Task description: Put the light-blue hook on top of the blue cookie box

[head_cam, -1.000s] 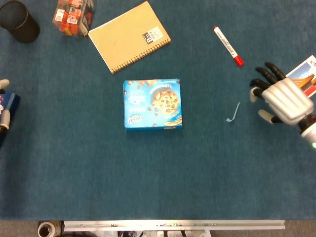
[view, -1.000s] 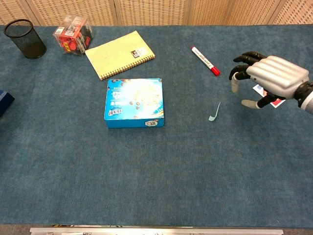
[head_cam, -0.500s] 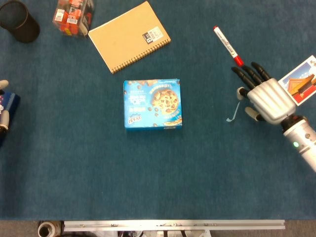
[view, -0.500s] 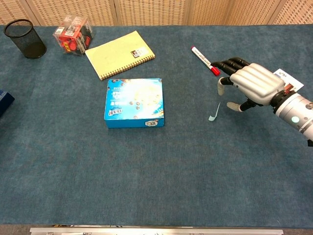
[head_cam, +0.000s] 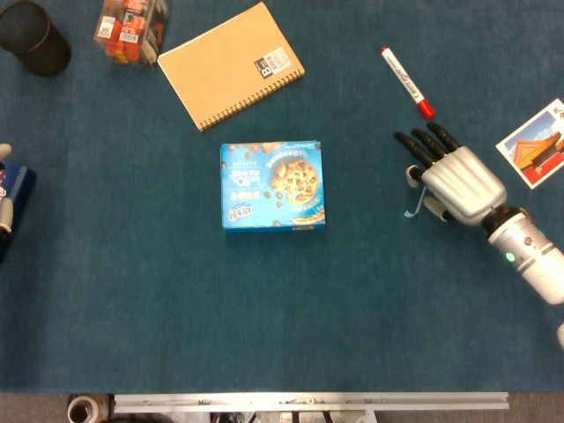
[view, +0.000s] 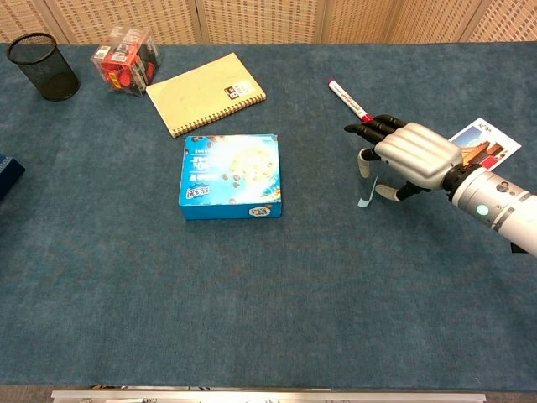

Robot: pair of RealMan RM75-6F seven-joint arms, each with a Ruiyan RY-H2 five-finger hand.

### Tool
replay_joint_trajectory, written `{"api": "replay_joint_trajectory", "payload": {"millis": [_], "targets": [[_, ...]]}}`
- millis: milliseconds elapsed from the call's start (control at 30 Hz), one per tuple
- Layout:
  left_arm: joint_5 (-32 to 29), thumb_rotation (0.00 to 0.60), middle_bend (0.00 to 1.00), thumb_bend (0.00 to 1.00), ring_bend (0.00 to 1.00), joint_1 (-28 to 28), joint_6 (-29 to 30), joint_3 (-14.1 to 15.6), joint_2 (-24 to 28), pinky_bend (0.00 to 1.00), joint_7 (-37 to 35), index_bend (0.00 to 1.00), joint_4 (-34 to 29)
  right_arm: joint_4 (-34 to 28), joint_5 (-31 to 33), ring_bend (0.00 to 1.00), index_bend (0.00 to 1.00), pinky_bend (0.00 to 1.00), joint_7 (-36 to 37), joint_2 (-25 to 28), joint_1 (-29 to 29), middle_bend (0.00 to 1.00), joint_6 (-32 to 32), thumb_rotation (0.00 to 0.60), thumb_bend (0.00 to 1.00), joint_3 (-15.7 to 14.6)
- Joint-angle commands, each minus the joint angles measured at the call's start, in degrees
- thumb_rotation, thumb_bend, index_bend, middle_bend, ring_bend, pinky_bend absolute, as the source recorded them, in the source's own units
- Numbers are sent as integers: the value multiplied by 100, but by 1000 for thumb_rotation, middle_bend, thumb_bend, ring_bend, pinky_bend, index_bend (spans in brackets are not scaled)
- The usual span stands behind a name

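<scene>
The blue cookie box [head_cam: 272, 186] [view: 230, 175] lies flat near the middle of the blue table. The light-blue hook [head_cam: 410, 210] [view: 364, 199] lies on the cloth to its right, nearly all of it showing. My right hand [head_cam: 449, 176] [view: 407, 155] is down on the cloth at the hook's upper part, fingers spread and pointing far-left, thumb beside the hook, holding nothing. A small part of my left hand [head_cam: 4, 189] shows at the far left edge of the head view, by a dark blue object; how its fingers lie is hidden.
A red-capped marker [head_cam: 407, 81] [view: 348, 101] lies just beyond the right hand. A picture card [head_cam: 531, 154] [view: 478, 138] is to its right. A spiral notebook [head_cam: 231, 63] [view: 205, 91], a clear box of red items [head_cam: 130, 28] and a black mesh cup [head_cam: 33, 37] sit far left.
My right hand has moved left and slightly nearer, from beside the picture card to the hook, its upper end showing between thumb and index finger. The hook and box have not moved.
</scene>
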Motion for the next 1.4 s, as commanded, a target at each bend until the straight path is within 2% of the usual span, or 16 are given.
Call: {"api": "replay_joint_trajectory", "payload": {"millis": [33,633,1400], "targets": [[-7,600,349,430,294,3,-4,1,1,249,-6,219,8,22,31,0,466,0,-10,-23,25,19,-46,600,317,-11],[-2,600,349,430,293,25,7,5,-24,249,-52,220,77,118,160,0,468,0,37,-92,68,61,-102,600,324,-101],[-20,600,349,431,294,60,-4,20,-19,248,-88,219,99,207,296,0,541,0,-24,-144,88,95,-134,600,367,-118]]}}
